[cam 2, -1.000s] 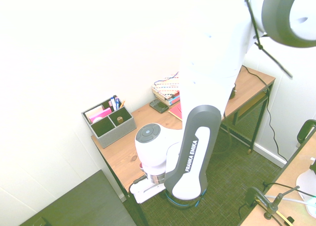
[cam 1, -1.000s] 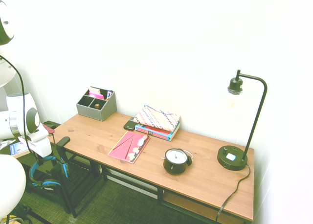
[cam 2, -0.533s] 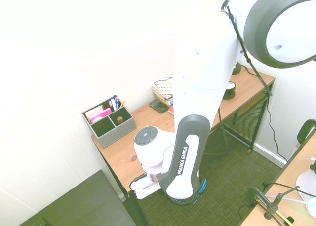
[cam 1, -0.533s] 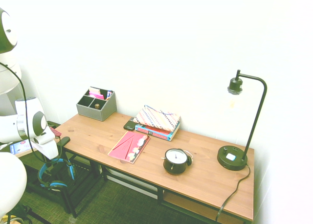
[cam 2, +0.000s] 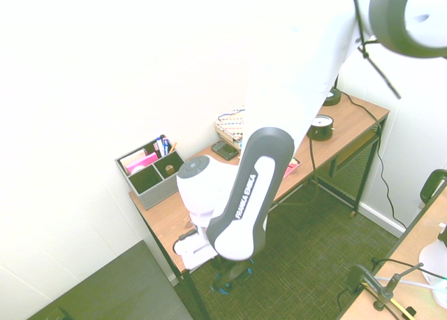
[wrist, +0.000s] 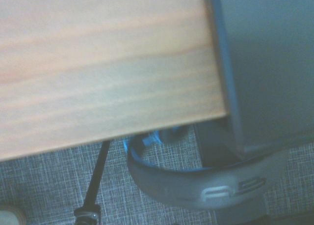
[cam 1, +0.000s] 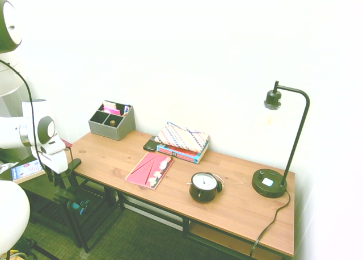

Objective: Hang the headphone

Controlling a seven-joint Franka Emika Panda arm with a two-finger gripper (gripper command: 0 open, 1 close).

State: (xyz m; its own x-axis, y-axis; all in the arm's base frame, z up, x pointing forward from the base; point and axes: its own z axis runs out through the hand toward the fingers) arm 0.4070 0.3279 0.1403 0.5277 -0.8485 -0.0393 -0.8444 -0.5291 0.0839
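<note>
Headphone (wrist: 196, 183): blue-edged grey headband w/ pale logo, hangs below wooden desk (wrist: 98, 63) corner. Gripper (cam 1: 61, 177) grip: can't tell.

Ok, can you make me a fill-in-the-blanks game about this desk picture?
1. The round alarm clock stands on the wooden ____.
2. The lamp is coloured ____.
3. The flat folder beside the clock is coloured ____.
4. The grey organizer sits at the desk end nearest the robot's ____.

Missing words: desk, black, pink, arm
</note>
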